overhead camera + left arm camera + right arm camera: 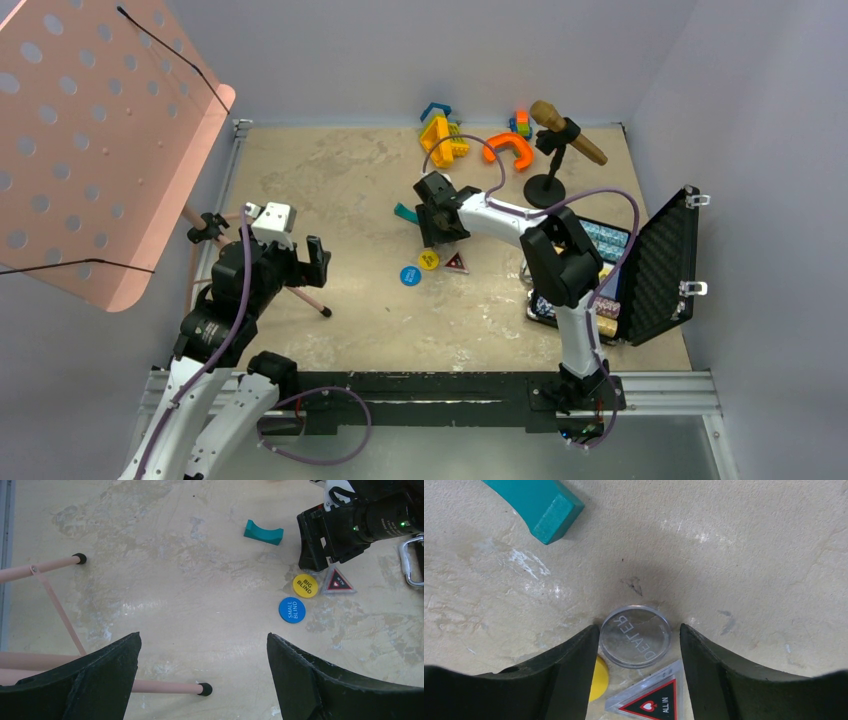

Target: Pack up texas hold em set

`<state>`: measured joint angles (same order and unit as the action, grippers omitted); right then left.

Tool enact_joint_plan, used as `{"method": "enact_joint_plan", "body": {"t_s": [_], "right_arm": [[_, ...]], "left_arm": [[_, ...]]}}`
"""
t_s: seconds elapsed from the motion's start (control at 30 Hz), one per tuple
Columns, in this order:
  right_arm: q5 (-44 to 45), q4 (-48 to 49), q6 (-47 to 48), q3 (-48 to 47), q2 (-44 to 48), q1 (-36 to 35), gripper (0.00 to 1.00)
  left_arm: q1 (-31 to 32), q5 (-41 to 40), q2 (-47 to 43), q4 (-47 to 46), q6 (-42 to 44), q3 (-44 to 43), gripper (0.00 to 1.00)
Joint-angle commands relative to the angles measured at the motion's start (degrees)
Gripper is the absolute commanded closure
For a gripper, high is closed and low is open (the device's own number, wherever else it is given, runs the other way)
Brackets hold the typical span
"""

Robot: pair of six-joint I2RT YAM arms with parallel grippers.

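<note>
The black ribbed case (662, 262) stands open at the right, with chip rows (606, 240) in its base. On the table lie a blue SMALL BLIND token (292, 610), a yellow BIG BLIND token (305, 585) and a triangular ALL IN token (338, 581). In the right wrist view a clear DEALER disc (635, 636) lies flat between the fingers of my right gripper (639, 630). The jaws are open, the left finger close to the disc and the right a little apart. The triangular token (651, 700) and yellow token (599, 677) lie just in front of it. My left gripper (202, 645) is open and empty over bare table.
A teal curved piece (263, 532) lies just beyond the right gripper (437, 215). Orange, yellow and blue toys (445, 135) and a microphone on a stand (560, 135) stand at the back. A pink perforated stand (90, 130) has legs (165, 686) under my left gripper.
</note>
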<state>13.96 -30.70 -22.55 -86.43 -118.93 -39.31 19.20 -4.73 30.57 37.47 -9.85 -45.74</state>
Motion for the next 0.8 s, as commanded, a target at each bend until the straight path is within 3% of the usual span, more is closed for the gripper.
{"method": "enact_joint_plan", "body": {"t_s": [0.0, 0.23, 0.47, 0.77], "right_arm": [[0.22, -0.85, -0.86, -1.18, -0.26, 0.02, 0.36], [-0.25, -1.07, -1.67, 0.69, -0.10, 0.02, 0.42], [-0.48, -1.00, -1.83, 1.92, 0.82, 0.02, 0.57], [-0.84, -0.49, -1.46, 2.87, 8.92, 0.02, 0.62]], "left_arm": [[0.04, 0.51, -0.47, -1.25, 0.75, -0.76, 0.01], [0.05, 0.60, -0.51, -1.21, 0.71, -0.82, 0.01], [0.05, 0.49, -0.69, -1.21, 0.71, -0.72, 0.01], [0.05, 0.34, -0.77, -1.15, 0.71, -0.68, 0.01]]}}
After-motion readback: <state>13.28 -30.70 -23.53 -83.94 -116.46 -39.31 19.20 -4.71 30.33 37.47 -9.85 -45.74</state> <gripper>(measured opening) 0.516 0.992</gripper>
